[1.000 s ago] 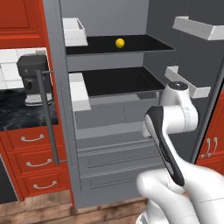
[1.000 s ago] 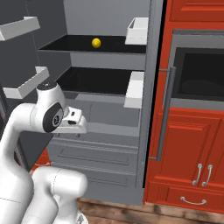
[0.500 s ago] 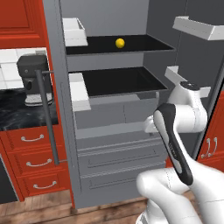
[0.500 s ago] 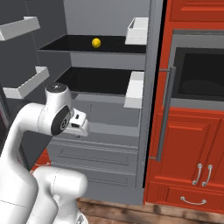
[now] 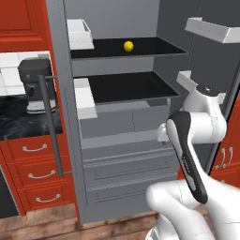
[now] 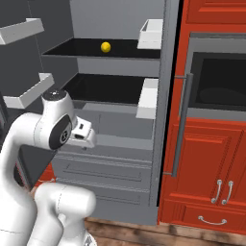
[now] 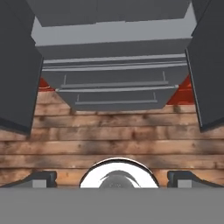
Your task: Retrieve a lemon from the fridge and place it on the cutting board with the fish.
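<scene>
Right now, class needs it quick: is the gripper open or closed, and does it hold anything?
Gripper: open, empty, pointed down at the wooden floor before the fridge.

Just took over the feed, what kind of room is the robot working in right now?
A home kitchen, rendered. It faces an open grey fridge with a lemon on its upper shelf, between red cabinets, with a coffee machine on the counter and a built-in oven.

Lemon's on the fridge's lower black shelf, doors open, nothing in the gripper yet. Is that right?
Not quite. The lemon sits on the upper black shelf of the fridge, not the lower one; the left base view shows it. The doors are open and the gripper holds nothing.
</scene>
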{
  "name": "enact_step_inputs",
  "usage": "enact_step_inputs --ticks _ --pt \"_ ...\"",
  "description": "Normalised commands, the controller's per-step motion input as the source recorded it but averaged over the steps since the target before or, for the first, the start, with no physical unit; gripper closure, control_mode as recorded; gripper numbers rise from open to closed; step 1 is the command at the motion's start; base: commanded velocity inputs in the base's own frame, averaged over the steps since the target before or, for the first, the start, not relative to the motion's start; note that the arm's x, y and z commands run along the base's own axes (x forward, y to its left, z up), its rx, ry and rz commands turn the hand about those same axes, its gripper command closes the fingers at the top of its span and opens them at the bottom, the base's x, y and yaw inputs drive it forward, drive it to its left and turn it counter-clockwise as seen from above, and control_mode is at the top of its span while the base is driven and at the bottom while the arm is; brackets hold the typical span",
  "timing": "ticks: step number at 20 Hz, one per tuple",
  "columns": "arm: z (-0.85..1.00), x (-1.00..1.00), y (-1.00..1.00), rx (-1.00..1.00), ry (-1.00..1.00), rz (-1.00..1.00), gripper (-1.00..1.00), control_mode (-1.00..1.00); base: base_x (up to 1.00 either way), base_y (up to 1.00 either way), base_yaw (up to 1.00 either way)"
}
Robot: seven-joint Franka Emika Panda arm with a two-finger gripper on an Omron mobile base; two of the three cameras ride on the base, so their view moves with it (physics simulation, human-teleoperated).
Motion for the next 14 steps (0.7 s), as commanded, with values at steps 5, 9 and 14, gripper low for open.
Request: enact_step_inputs --ticks 5,9,14 --pt "0.48 -0.18 0.10 -0.02 -0.02 -0.03 -1.00 -1.00 0.00 0.00 0.00" --pt "0.30 -0.37 0.09 0.00 -0.09 -0.11 -1.00 -1.00 0.00 0.00 0.00" --pt "0.03 -0.09 0.04 0.00 -0.01 -0.06 -1.00 -1.00 0.00 0.00 0.00"
